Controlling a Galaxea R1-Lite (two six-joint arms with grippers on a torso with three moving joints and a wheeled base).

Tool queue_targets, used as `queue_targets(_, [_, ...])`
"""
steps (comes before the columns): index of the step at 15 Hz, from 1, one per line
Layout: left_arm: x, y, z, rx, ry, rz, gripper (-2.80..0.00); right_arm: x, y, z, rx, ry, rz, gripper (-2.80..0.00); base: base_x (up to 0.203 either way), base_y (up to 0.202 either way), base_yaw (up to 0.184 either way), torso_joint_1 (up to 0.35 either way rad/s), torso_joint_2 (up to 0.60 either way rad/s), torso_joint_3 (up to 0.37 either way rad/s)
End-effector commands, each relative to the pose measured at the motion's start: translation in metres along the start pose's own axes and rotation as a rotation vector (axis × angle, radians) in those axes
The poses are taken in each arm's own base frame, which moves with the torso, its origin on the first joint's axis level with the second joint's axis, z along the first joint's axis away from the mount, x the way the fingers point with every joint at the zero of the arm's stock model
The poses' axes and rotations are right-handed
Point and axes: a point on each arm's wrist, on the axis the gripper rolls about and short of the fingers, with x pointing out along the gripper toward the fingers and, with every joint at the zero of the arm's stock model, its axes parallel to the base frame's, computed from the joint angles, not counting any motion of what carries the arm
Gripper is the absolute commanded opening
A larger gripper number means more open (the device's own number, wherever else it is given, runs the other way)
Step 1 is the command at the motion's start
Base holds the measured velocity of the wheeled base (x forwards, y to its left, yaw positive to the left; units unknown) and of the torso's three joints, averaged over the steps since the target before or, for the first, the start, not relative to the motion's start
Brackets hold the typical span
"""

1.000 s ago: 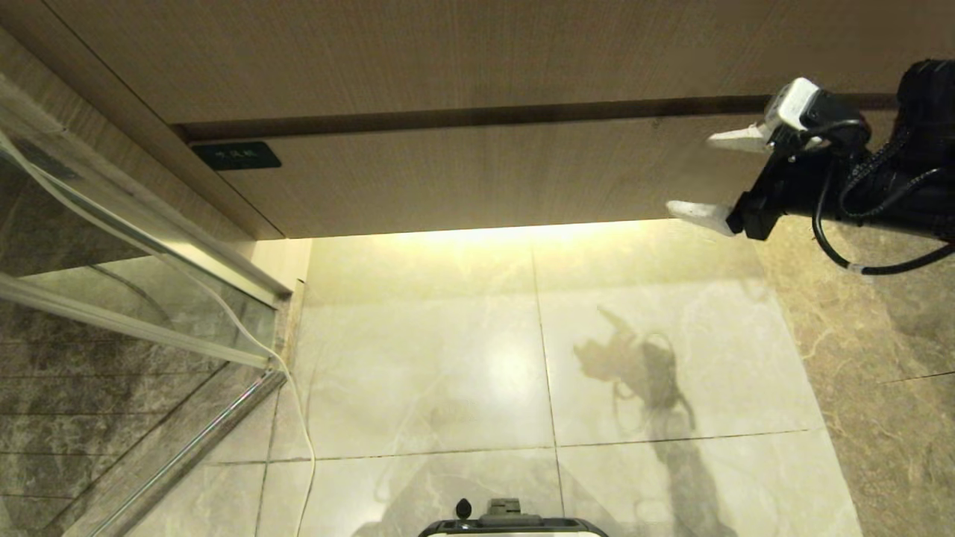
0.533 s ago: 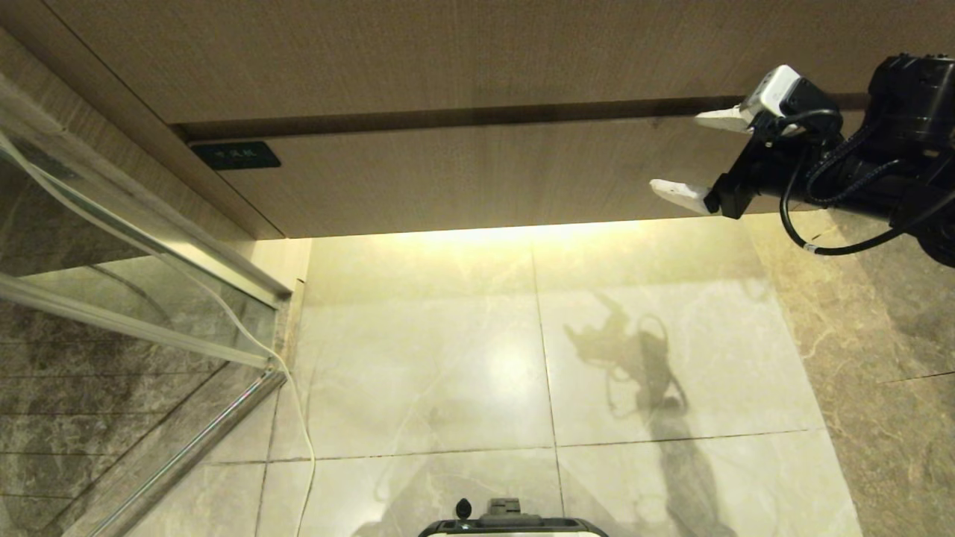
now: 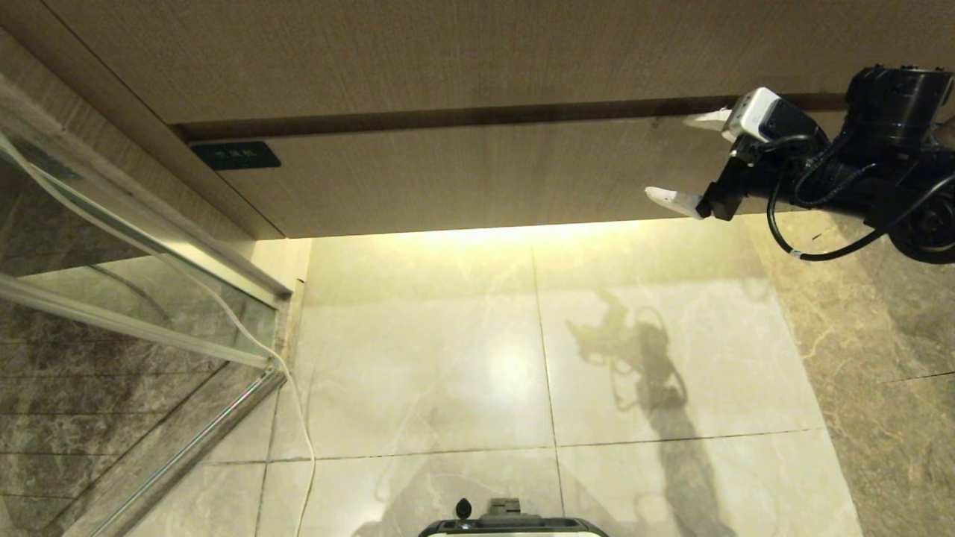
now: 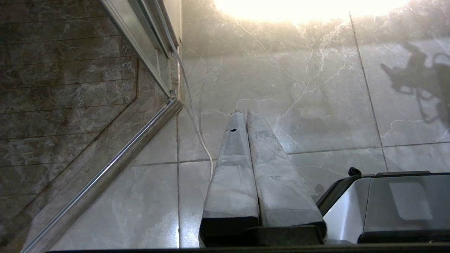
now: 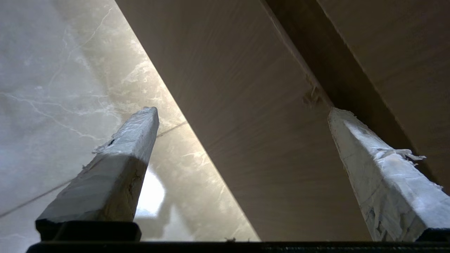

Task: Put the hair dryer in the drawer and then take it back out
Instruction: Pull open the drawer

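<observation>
We bring our right gripper (image 3: 685,159) up to the drawer (image 3: 477,175), jaws spread wide and empty, one finger near its top seam, the other near its lower edge. The drawer is shut and handleless — stiff, smooth wood, so we judge that top edge the best purchase. The hair dryer is nowhere in sight. Our left gripper (image 4: 242,114) hangs parked over the floor, jaws clenched together.

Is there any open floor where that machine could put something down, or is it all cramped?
Open tile floor spreads between the shut drawer and the robot's base. It is tighter at the left, where a thin white cable trails beside the glass door frame, and upper right, where the open right pincer faces the drawer front.
</observation>
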Motion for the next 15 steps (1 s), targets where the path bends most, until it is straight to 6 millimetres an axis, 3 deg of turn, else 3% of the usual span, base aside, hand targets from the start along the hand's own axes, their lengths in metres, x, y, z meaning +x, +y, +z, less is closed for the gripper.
queue_targets(1, [0.0, 0.0, 0.0, 0.0, 0.0, 0.0, -2.8, 0.006, -0.002, -0.005, -0.032, -0.012, 0.021, 0.0, 0.0, 0.0, 0.0, 0.0, 0.0, 0.0])
queue_targets(15, [0.0, 0.0, 0.0, 0.0, 0.0, 0.0, -2.8, 0.027, -0.026, -0.026, -0.104, 0.006, -0.006, 0.0, 0.0, 0.0, 0.0, 0.0, 0.0, 0.0])
